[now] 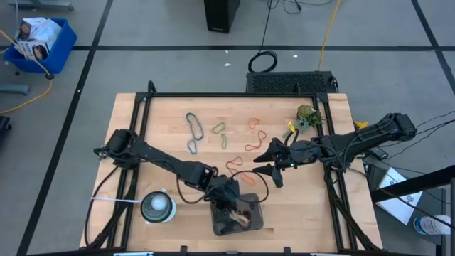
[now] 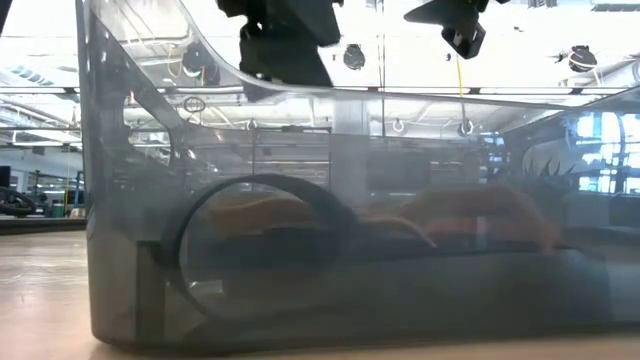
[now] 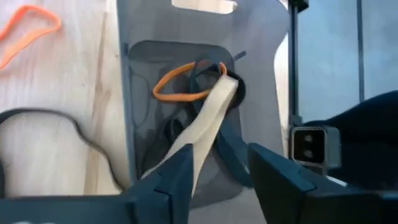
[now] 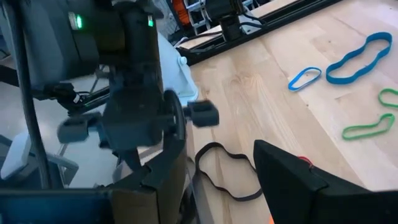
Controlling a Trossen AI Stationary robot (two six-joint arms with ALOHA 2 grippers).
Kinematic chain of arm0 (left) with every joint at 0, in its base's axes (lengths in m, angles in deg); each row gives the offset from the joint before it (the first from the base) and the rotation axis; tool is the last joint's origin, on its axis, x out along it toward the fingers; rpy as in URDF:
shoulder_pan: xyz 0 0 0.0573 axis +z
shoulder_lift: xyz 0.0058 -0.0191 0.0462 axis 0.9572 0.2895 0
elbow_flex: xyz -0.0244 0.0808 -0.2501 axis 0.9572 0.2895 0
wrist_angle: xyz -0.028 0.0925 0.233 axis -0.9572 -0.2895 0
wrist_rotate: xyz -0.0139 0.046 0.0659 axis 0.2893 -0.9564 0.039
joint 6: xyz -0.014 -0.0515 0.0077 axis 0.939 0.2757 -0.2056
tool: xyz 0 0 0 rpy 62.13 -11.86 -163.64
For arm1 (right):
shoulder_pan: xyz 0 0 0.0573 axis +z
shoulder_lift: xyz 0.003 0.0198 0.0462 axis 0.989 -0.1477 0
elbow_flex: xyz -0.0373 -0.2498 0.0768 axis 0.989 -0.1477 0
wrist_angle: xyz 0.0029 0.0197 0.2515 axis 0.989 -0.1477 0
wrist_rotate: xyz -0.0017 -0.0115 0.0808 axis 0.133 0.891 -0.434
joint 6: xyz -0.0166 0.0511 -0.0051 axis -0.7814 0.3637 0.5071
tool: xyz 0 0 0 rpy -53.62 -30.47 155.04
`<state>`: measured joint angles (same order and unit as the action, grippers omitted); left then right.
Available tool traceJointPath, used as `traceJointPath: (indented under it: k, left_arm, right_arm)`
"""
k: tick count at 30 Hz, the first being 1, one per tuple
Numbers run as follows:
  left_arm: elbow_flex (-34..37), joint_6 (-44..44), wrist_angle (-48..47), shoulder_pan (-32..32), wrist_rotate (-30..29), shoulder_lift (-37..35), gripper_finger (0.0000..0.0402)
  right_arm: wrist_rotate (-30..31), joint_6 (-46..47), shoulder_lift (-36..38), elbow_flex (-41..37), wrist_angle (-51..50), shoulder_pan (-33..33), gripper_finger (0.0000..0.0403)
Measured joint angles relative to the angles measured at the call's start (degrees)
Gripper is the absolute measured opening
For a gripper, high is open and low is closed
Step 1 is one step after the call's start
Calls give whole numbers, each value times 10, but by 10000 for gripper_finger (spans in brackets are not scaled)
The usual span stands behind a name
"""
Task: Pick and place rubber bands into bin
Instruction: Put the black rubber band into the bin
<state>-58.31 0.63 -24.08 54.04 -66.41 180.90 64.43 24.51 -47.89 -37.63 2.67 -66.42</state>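
Note:
The dark grey bin (image 1: 250,226) stands near the table's front edge. It holds an orange band (image 3: 180,84), a wide tan band (image 3: 208,118) and black bands (image 3: 165,130). My left gripper (image 1: 231,203) hangs open just above the bin, also seen in its wrist view (image 3: 221,163). My right gripper (image 1: 264,162) is open and empty above the table's middle right. Loose bands lie flat on the wood: blue (image 1: 193,124), green (image 1: 219,129), orange (image 1: 254,123), red (image 1: 234,163) and a black one (image 1: 252,181), which lies between the right fingers in the right wrist view (image 4: 227,177). My left gripper is open over the bin. The tan band's near end (image 3: 183,149) lies right beside one fingertip (image 3: 177,171). I cannot tell whether the finger touches it. The rest of the band lies in the bin.
A round white object (image 1: 158,206) stands left of the bin. A green plant-like thing (image 1: 307,116) and a yellow piece (image 1: 290,128) lie at the far right of the table. A black frame (image 1: 227,96) runs around the tabletop. A blue crate (image 1: 39,43) stands on the floor.

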Motion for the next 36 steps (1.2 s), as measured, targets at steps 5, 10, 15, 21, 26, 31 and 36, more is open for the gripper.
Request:
traceJointPath:
  k: [5,10,15,21,26,31,36]
  left_arm:
    - [0,-21,-31,16,4,-61,187]
    - [-1,-63,-86,43,3,-140,193]
    - [-1,-117,-142,65,1,-225,195]
    - [-1,-177,-229,107,-59,-305,196]
    - [2,-229,-285,135,-97,-322,196]
    - [36,-190,-284,149,-130,-303,195]
    - [98,-146,-218,147,-156,-269,195]
  right_arm:
    - [0,-1,0,0,0,0,180]
    - [0,-2,0,0,-2,0,180]
    - [0,-12,0,0,0,-1,181]
    - [1,-29,0,0,2,-13,181]
    - [2,-33,0,0,1,-35,181]
    - [2,-33,0,0,-3,-58,181]
    - [2,-35,0,0,-4,-75,181]
